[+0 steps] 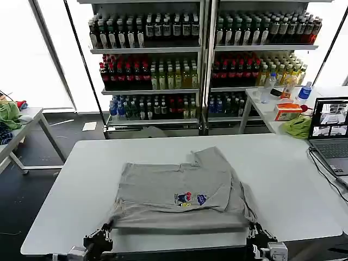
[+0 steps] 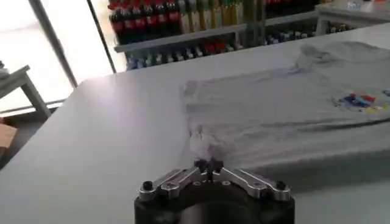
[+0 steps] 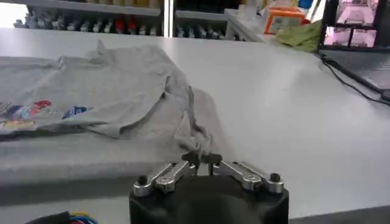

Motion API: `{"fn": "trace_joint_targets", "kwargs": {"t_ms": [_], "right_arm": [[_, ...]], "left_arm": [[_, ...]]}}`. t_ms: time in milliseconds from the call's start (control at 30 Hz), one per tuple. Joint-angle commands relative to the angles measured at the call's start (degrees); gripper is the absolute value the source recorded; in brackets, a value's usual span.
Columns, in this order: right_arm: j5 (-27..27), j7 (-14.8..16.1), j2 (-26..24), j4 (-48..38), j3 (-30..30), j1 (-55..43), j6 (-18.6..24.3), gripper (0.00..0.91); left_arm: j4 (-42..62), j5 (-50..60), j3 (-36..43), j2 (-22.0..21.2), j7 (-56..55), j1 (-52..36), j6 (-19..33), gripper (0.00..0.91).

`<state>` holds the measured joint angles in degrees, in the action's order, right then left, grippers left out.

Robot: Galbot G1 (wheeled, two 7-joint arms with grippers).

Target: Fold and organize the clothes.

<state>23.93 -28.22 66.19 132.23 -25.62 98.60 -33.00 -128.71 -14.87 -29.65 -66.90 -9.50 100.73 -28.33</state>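
A light grey T-shirt point(image 1: 179, 190) with a small multicoloured chest print point(image 1: 190, 199) lies partly folded on the white table point(image 1: 272, 174), near its front edge. My left gripper point(image 1: 107, 227) is shut on the shirt's near left corner, where the cloth point(image 2: 201, 143) bunches up between its fingertips point(image 2: 209, 165). My right gripper point(image 1: 253, 225) is shut on the near right corner, with the fabric point(image 3: 195, 137) pinched between its fingertips point(image 3: 201, 159). The print also faces up in the left wrist view point(image 2: 361, 101) and the right wrist view point(image 3: 36, 112).
A laptop point(image 1: 330, 130) with cables sits at the table's right edge. A second table point(image 1: 272, 106) behind holds bottles, a box and a green cloth point(image 1: 298, 126). Drink shelves point(image 1: 201, 60) stand at the back. A side table point(image 1: 16, 130) with cloths is far left.
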Motion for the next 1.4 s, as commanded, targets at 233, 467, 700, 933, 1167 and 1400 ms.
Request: {"fn": "trace_joint_targets", "kwargs": {"t_ms": [233,467,700,933,1167,1400], "right_arm": [[2.31,0.12,0.74,5.88,-3.54,-0.62,-0.11,0.907],[7.56,4.12,1.49,-0.23,-6.57,-10.28,1.87,0.907],[8.19,7.8,1.68,-10.58,-4.84,-27.61,3.43,0.907],[12.09,9.01,-6.6,-22.3,8.15,-50.03,-0.19,0.907],[15.25,11.05,-5.21,-36.5,17.65,-66.99,-0.01,0.907],[15.25,15.02,-0.94,-52.09,22.89,-75.38,1.42,0.907]], "left_arm": [[-6.4,0.34,0.44,-0.54,0.0,1.35,0.08,0.907],[-4.37,-5.33,-5.15,3.25,-0.1,-7.95,-1.59,0.907],[3.81,-10.64,-6.06,11.79,2.92,-21.16,-1.37,0.907],[12.66,-14.86,5.53,15.24,5.51,-37.4,-3.08,0.907],[23.28,-18.11,12.49,15.77,6.77,-49.13,-3.26,0.907],[32.7,-18.53,18.87,12.37,7.2,-56.43,-4.26,0.907]]}}
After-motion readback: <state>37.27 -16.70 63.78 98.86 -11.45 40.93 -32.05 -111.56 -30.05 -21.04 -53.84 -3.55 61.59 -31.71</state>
